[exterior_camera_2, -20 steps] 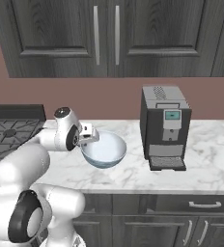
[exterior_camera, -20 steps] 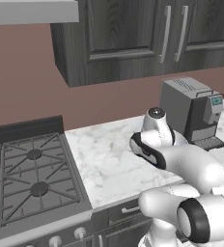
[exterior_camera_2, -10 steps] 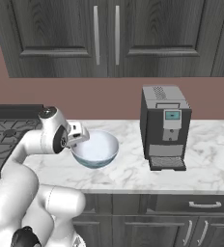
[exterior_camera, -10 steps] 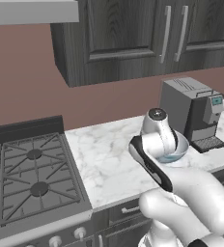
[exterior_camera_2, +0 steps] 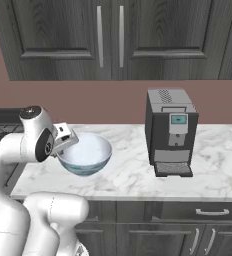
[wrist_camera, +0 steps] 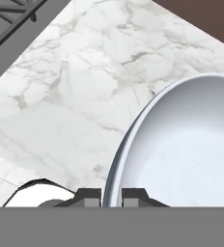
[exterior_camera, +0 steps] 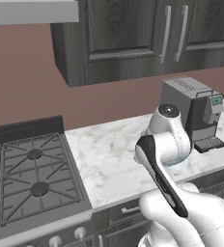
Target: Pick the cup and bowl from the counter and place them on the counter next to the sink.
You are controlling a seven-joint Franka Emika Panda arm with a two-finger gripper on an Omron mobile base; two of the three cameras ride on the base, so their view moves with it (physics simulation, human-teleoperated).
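At the left side stands the dark grey gas stove point(exterior_camera: 29, 185) with its black grates, and behind it the wall point(exterior_camera: 32, 82) is a brownish red. Just beside the stove begins the counter point(exterior_camera: 109, 159), a white marble top with grey veins, over dark grey drawers point(exterior_camera_2: 188, 212) with metal handles. Above the counter hang dark wood cabinets point(exterior_camera_2: 113, 40) with long vertical handles. In the right base view the white arm reaches over the left part of the counter, and the gripper point(exterior_camera_2: 65, 141) is closed narrowly on the left rim of the bowl point(exterior_camera_2: 88, 152). The bowl is pale grey-blue and shallow, and it is held a little tilted above the marble, with a soft shadow under it. In the hand view the two dark fingertips point(wrist_camera: 91, 197) stand one on each side of the thin rim of the bowl point(wrist_camera: 181, 144), so the rim is pinched between them, and the veined counter point(wrist_camera: 61, 96) lies below. More to the right, well apart from the bowl, the grey boxy coffee machine point(exterior_camera_2: 170, 131) stands on the counter against the wall.
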